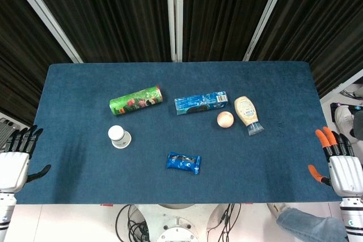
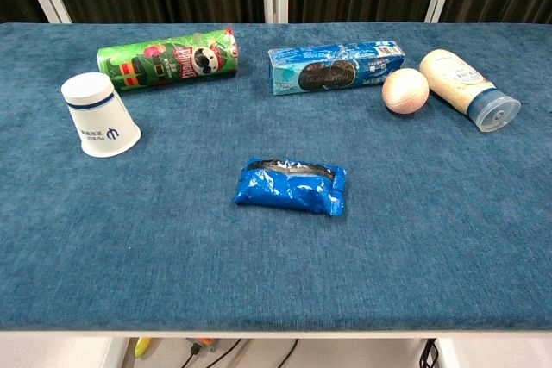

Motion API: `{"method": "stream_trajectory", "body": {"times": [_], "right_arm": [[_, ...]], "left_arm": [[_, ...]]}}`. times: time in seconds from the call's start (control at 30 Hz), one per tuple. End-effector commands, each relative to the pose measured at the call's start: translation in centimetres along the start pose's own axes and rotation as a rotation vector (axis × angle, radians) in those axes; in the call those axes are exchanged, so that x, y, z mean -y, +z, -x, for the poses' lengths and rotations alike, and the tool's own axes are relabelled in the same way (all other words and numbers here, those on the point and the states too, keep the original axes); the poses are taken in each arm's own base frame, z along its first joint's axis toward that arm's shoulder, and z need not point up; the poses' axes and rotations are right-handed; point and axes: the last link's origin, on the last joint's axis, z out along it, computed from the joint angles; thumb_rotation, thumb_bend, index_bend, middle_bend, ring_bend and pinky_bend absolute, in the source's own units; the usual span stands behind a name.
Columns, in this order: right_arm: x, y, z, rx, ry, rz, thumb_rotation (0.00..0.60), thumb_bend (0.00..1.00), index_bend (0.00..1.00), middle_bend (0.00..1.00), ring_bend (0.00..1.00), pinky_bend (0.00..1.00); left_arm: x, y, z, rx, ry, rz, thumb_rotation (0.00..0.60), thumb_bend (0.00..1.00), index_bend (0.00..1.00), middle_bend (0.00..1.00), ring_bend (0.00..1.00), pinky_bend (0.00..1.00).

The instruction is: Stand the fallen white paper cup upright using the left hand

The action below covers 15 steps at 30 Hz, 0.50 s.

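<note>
The paper cup [image 2: 100,115] sits on the left part of the bench [image 1: 272,157], mouth down on the blue cloth with its closed base on top, leaning a little; it lies just in front of the green chip can and touches nothing else.

The bench carries most other things in a loose row behind and to the right. The green chip can [image 2: 169,58] lies on its side at the back left. The blue biscuit box [image 2: 336,65] lies flat near the middle back, well apart from the can. The squeeze bottle [image 2: 467,88] lies on its side at the back right, cap pointing toward the front edge. The blue snack packet [image 2: 291,186] lies alone in the middle, nearer the front. The small round ball [image 2: 405,90], perhaps an egg since the view is too coarse to tell, rests between the box and the bottle, just beside the bottle.

The left hand [image 1: 16,160] hovers off the bench's left front corner, fingers spread, holding nothing. The right hand [image 1: 339,160] hangs off the right front corner, likewise spread and holding nothing.
</note>
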Motion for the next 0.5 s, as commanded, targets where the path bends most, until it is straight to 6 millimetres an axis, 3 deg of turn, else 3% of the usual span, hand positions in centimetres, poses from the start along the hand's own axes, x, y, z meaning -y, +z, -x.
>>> {"method": "stream_trajectory", "body": {"times": [0.03,0.37,0.5], "right_arm": [[0.0,0.0,0.0,0.001,0.000,0.000,0.600,0.18,0.00,0.00,0.00,0.00],[-0.5,0.0,0.0,-0.001,0.005,0.020,0.600,0.18,0.00,0.00,0.00,0.00],[-0.5,0.1,0.0,0.002,0.005,0.020,0.600,0.18,0.00,0.00,0.00,0.00]], "left_arm": [[0.0,0.1,0.0,0.001,0.001,0.001,0.600,0.17,0.02,0.00,0.00,0.00],[-0.5,0.8,0.2,0.011,0.021,0.029,0.600,0.17,0.02,0.00,0.00,0.00],[-1.6,1.9,-0.3,0.021,0.046,0.079,0.600,0.17,0.02,0.00,0.00,0.00]]}}
